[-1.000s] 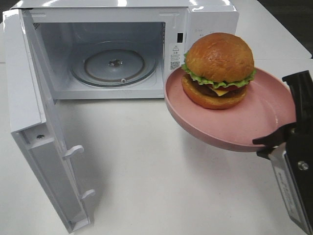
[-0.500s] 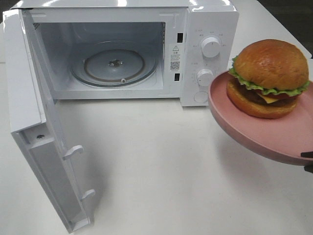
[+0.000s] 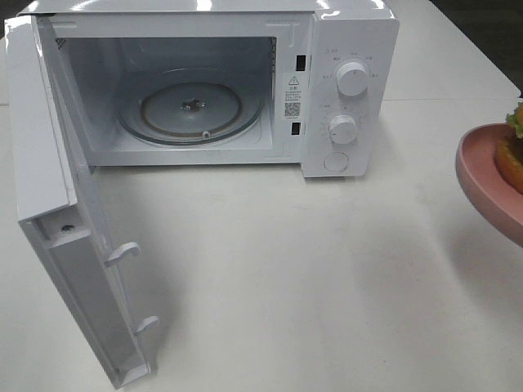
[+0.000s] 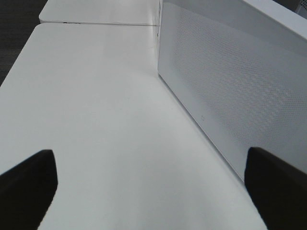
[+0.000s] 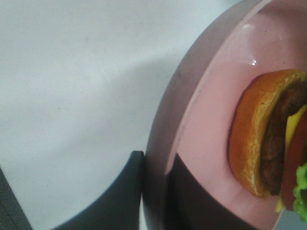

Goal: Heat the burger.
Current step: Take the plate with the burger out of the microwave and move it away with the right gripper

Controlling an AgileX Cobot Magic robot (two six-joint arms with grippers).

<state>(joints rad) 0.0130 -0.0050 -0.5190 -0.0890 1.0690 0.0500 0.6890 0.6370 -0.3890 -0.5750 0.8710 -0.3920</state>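
At the right edge of the exterior high view, only a sliver of the burger (image 3: 513,159) shows, riding on the pink plate (image 3: 482,184) held above the table. The right wrist view gives the burger (image 5: 259,134) up close: bun, dark patty, cheese and lettuce. There my right gripper (image 5: 156,191) is shut on the rim of the plate (image 5: 211,110), one dark finger under it and one over it. My left gripper (image 4: 152,191) stands open and empty over the bare table, beside the microwave's door panel (image 4: 230,86). Neither gripper shows in the exterior high view.
The white microwave (image 3: 351,49) stands at the back with its door (image 3: 49,163) swung wide open to the left. Its glass turntable (image 3: 192,106) lies bare inside. Two knobs sit on its right panel. White tabletop (image 3: 327,278) spreads in front.
The plate with the burger has swung right, from in front of the microwave's controls to the frame's right edge. The right gripper has left the exterior view.
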